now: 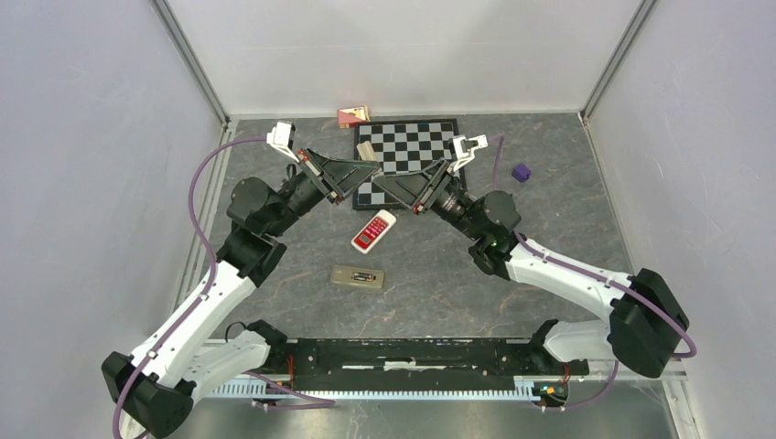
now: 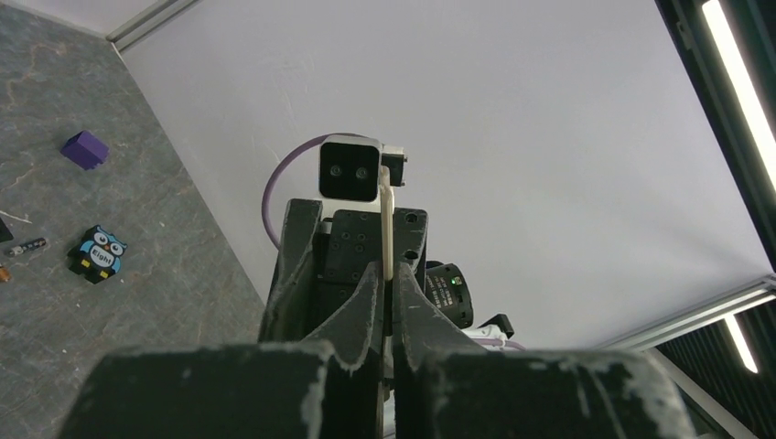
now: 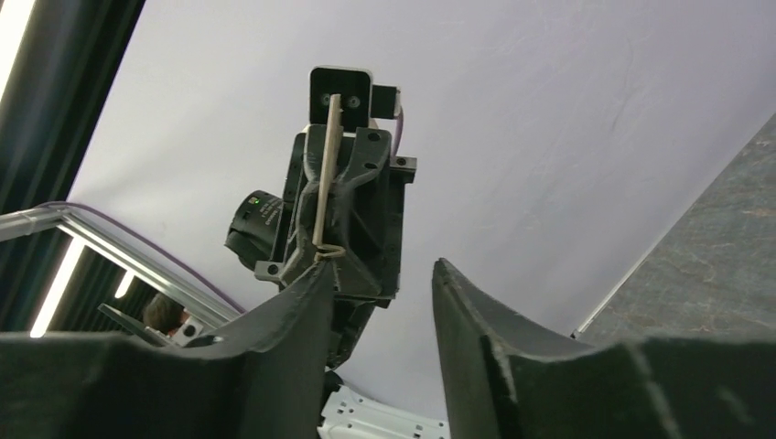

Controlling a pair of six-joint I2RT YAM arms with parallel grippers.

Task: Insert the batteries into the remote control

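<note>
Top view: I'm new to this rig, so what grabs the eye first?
Two arms face tip to tip above the table, near the chessboard. The left jaws pinch a thin beige strip; the right jaws gape. Below lie a red-and-white remote and a beige one.

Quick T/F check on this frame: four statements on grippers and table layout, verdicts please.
1. The left gripper is shut on a thin beige strip. True.
2. The right gripper grips the red-and-white remote. False: its jaws stand apart with nothing between them, and that remote lies on the table.
3. The purple cube sits on the checkerboard. False: it rests on the table, right of the board in the top view.
4. The beige remote lies nearer the arm bases than the red-and-white remote. True.
</note>
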